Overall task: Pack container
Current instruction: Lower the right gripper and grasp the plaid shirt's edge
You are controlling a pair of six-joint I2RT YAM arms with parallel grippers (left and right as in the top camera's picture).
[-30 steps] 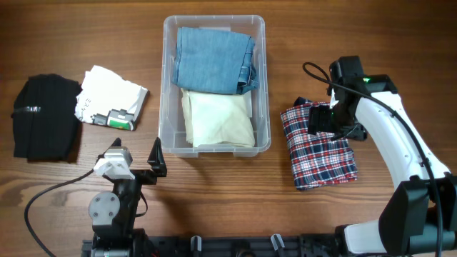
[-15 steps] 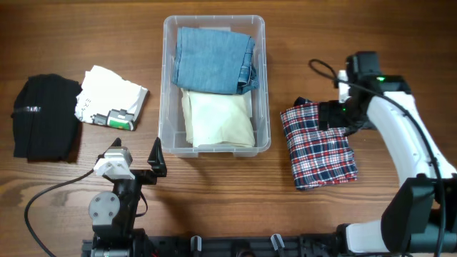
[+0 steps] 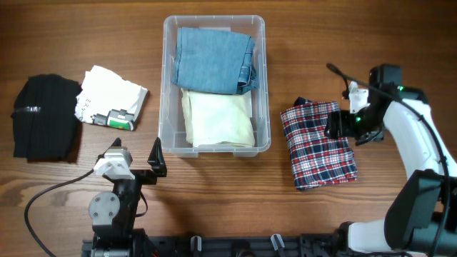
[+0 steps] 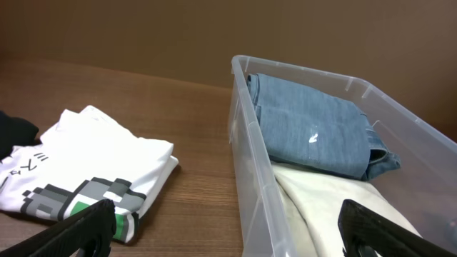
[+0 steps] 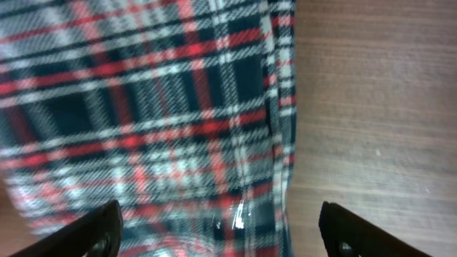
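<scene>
**Overhead:** A brown wood-grain table (image 3: 214, 207) fills the view. The left claw (image 3: 136, 153) is near the front edge with its jaws spread wide and nothing between them. The container (image 3: 265, 86), a clear plastic tub with rounded corners and a rim, is just ahead of this claw and to its right. It holds folded blue denim (image 3: 213, 61) at the far end and a smooth cream cloth (image 3: 218, 118) at the near end. Ahead and to the left of the claw lie a white printed tee (image 3: 111, 100) and, farther left, a folded black garment (image 3: 46, 118). The right claw (image 3: 337, 127) hangs over the far right part of a folded plaid cloth (image 3: 314, 153) in red, navy and white. The container lies well to its left.

**Left wrist:** A plain tan wall stands behind the table (image 4: 193, 114). The left claw (image 4: 225, 230) is open, its dark tips at the lower corners. The container's glossy wall (image 4: 246, 178) rises straight ahead, with the denim (image 4: 314, 132) behind the cream cloth (image 4: 328, 200). The tee (image 4: 86, 171) lies to the left.

**Right wrist:** The woven plaid (image 5: 143, 107) fills the left, and bare table (image 5: 378, 107) shows on the right. The right claw (image 5: 221, 228) is open, its tips spread to either side of the cloth's edge and holding nothing.
</scene>
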